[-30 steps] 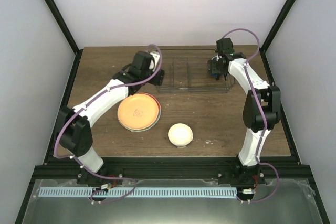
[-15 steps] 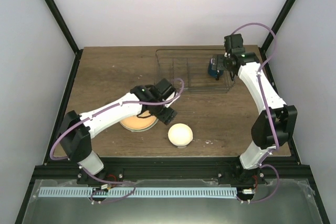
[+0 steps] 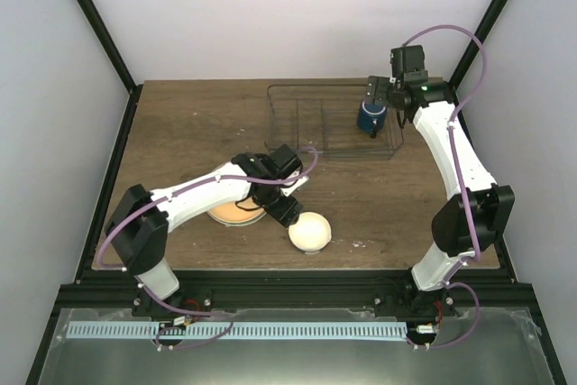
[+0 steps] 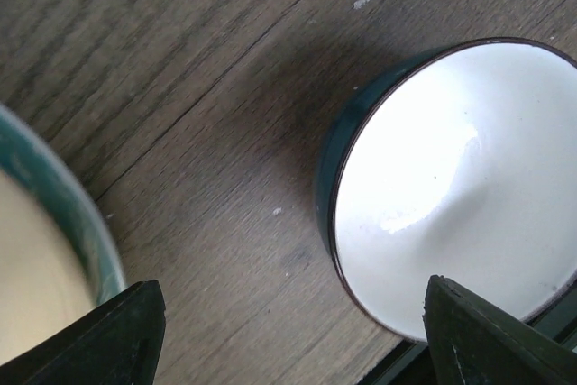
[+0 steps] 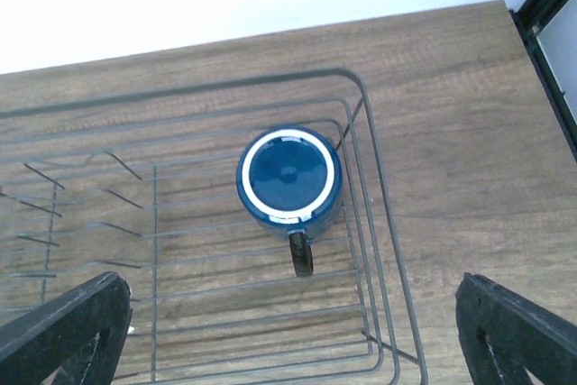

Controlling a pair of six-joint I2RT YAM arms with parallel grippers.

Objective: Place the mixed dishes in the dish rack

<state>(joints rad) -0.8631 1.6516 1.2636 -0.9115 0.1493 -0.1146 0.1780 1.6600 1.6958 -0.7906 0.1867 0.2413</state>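
Note:
The dark blue mug (image 5: 288, 178) stands in the right end of the grey wire dish rack (image 5: 379, 223), handle toward me; it also shows in the top view (image 3: 370, 116). My right gripper (image 5: 297, 335) is open and empty above it (image 3: 379, 96). My left gripper (image 4: 288, 340) is open, low over the table, with the cream-white bowl (image 4: 460, 187) just inside its right finger (image 4: 487, 331). The bowl (image 3: 309, 231) lies beside the orange-yellow plate (image 3: 236, 214), which my left arm partly covers. A teal plate rim (image 4: 63, 205) shows at the left. I cannot make out a floral plate.
The rack (image 3: 329, 123) sits at the back right of the brown wooden table (image 3: 180, 123), its left slots with upright dividers holding nothing. The table's front edge (image 4: 406, 362) runs close in front of the bowl. Black frame posts stand at the corners.
My left arm has swung from beside the rack across the plate to the bowl. My right gripper has let go of the mug in the rack and drawn up and back.

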